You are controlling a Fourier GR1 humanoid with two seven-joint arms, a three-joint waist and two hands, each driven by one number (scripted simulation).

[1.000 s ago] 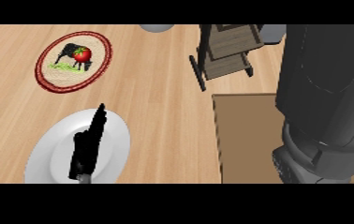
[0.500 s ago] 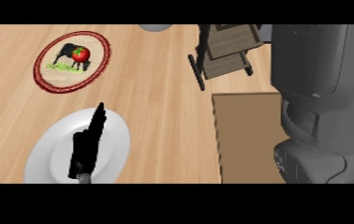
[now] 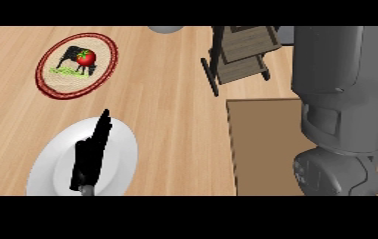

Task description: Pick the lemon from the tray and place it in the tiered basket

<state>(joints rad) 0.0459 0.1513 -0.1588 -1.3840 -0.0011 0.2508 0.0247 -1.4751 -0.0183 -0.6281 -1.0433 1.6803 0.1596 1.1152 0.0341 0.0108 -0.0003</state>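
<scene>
Resting over the white plate (image 3: 122, 158) at lower left, my left hand (image 3: 90, 155) is lying with fingers straight, holding nothing. I am seeing the right forearm (image 3: 328, 108) filling the right edge (its hand is hidden, so I cannot tell its state). Beyond sit the tray (image 3: 258, 133), tiered basket (image 3: 240, 55) and patterned plate (image 3: 77, 65); I cannot find the lemon.

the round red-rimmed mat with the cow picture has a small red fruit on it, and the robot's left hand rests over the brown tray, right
Not quite. The head view shows the left hand, fingers straight, over the white plate, not over the brown tray, which lies to the right. The small red fruit does sit on the round red-rimmed mat.
</scene>
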